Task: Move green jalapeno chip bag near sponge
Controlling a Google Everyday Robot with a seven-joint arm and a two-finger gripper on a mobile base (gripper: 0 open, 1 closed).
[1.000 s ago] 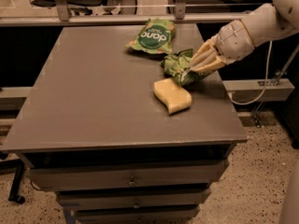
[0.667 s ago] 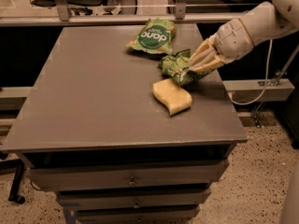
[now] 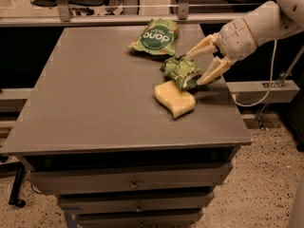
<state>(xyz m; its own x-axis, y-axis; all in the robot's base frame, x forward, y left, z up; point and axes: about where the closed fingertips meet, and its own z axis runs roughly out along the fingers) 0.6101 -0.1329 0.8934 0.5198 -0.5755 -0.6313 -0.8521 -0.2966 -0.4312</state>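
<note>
The green jalapeno chip bag lies crumpled on the grey table, right of centre. Its lower edge touches the pale yellow sponge, which sits just in front of it. My gripper reaches in from the right at the bag's right side. Its fingers are spread apart, one above the bag's far edge and one by its near right edge. The jaws are open and not clamped on the bag.
A green-and-orange bag with a dark oval logo lies at the table's back edge, behind the chip bag. A glass rail runs along the back. Drawers sit below the table front. A white cable hangs at the right.
The gripper's fingers have spread apart and let go of the chip bag. The bag has settled on the table against the sponge.
</note>
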